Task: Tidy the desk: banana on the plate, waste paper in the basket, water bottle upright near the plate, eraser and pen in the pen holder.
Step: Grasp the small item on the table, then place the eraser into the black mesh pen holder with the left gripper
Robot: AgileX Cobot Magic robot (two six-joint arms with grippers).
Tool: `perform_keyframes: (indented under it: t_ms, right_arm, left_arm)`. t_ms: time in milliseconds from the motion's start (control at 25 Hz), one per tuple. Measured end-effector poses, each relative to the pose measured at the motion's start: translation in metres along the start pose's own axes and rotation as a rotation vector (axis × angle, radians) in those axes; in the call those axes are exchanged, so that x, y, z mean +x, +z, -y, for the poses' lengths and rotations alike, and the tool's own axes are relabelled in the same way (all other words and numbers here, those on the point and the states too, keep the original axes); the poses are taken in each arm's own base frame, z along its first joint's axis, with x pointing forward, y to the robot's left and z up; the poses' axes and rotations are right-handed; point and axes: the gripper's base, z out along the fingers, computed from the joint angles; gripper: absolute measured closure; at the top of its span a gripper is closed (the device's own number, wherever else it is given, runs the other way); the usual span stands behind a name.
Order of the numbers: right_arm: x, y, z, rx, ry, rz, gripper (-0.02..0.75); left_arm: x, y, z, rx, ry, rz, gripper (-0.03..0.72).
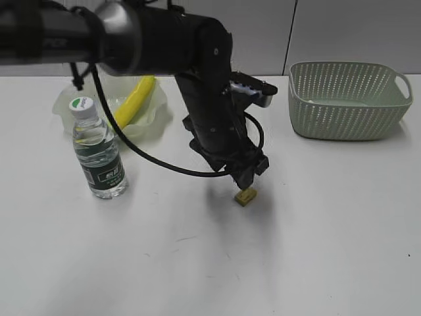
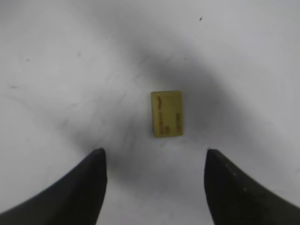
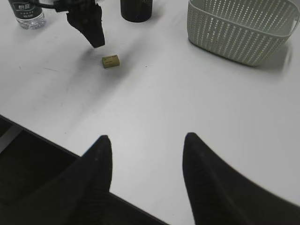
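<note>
A small yellow eraser (image 1: 245,197) (image 2: 167,114) (image 3: 110,61) lies flat on the white desk (image 1: 329,230). My left gripper (image 1: 248,176) (image 2: 155,151) hangs just above it, open, with the eraser ahead of its fingertips and untouched. The banana (image 1: 135,102) rests in the pale green plate (image 1: 158,112). The water bottle (image 1: 99,155) stands upright in front of the plate. The black pen holder (image 3: 136,10) is hidden behind the left arm in the exterior view. My right gripper (image 3: 147,136) is open and empty over the desk's near edge. Waste paper and pen are out of view.
The pale green basket (image 1: 348,99) (image 3: 243,28) stands at the back right. The left arm and its cable span the middle of the desk from the upper left. The desk's front edge drops off under the right gripper.
</note>
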Motion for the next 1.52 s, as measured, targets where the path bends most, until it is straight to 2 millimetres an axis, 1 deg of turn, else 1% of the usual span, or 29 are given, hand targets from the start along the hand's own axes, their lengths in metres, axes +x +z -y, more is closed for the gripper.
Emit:
perform_keyframes:
  t_ms: [160, 320, 440, 560, 640, 720, 760, 880, 960, 1080, 1160, 1240, 1320, 1400, 1520]
  right_arm:
    - [0.000, 0.000, 0.000, 0.000, 0.000, 0.000, 0.347]
    - [0.000, 0.000, 0.000, 0.000, 0.001, 0.000, 0.348]
    - [0.000, 0.000, 0.000, 0.000, 0.001, 0.000, 0.349]
    - [0.000, 0.000, 0.000, 0.000, 0.001, 0.000, 0.349]
    - [0.000, 0.000, 0.000, 0.000, 0.001, 0.000, 0.349]
    - [0.000, 0.000, 0.000, 0.000, 0.001, 0.000, 0.349]
    - [0.000, 0.000, 0.000, 0.000, 0.001, 0.000, 0.349]
    - [0.000, 0.000, 0.000, 0.000, 0.001, 0.000, 0.349]
    - [0.000, 0.000, 0.000, 0.000, 0.001, 0.000, 0.349]
    - [0.000, 0.000, 0.000, 0.000, 0.001, 0.000, 0.349]
    - [0.000, 0.000, 0.000, 0.000, 0.001, 0.000, 0.350]
    - [0.000, 0.000, 0.000, 0.000, 0.001, 0.000, 0.350]
    - [0.000, 0.000, 0.000, 0.000, 0.001, 0.000, 0.350]
    - [0.000, 0.000, 0.000, 0.000, 0.001, 0.000, 0.350]
    - [0.000, 0.000, 0.000, 0.000, 0.001, 0.000, 0.350]
  left_arm:
    - [-0.009, 0.023, -0.002, 0.002, 0.002, -0.054, 0.197]
    - [-0.015, 0.034, 0.001, 0.004, 0.009, -0.052, 0.196]
    - [-0.016, 0.043, 0.007, 0.007, 0.022, -0.061, 0.197]
    - [-0.013, 0.055, 0.013, -0.005, 0.047, -0.089, 0.217]
    - [-0.010, 0.063, 0.014, -0.039, 0.054, -0.109, 0.254]
    - [-0.011, 0.064, 0.015, -0.064, 0.049, -0.107, 0.307]
    - [-0.011, 0.064, 0.014, -0.075, 0.051, -0.104, 0.349]
    - [-0.012, 0.063, 0.013, -0.087, 0.047, -0.105, 0.507]
    - [-0.015, 0.060, 0.014, -0.087, 0.047, -0.108, 0.503]
    - [-0.026, 0.044, 0.016, -0.087, 0.049, -0.086, 0.503]
    - [-0.038, 0.025, 0.018, -0.089, 0.053, -0.025, 0.503]
    - [-0.052, -0.004, 0.019, -0.104, 0.063, 0.062, 0.503]
    - [-0.063, -0.034, 0.015, -0.145, 0.076, 0.151, 0.503]
    - [-0.072, -0.058, 0.004, -0.210, 0.073, 0.218, 0.503]
    - [-0.076, -0.074, -0.027, -0.290, 0.038, 0.253, 0.503]
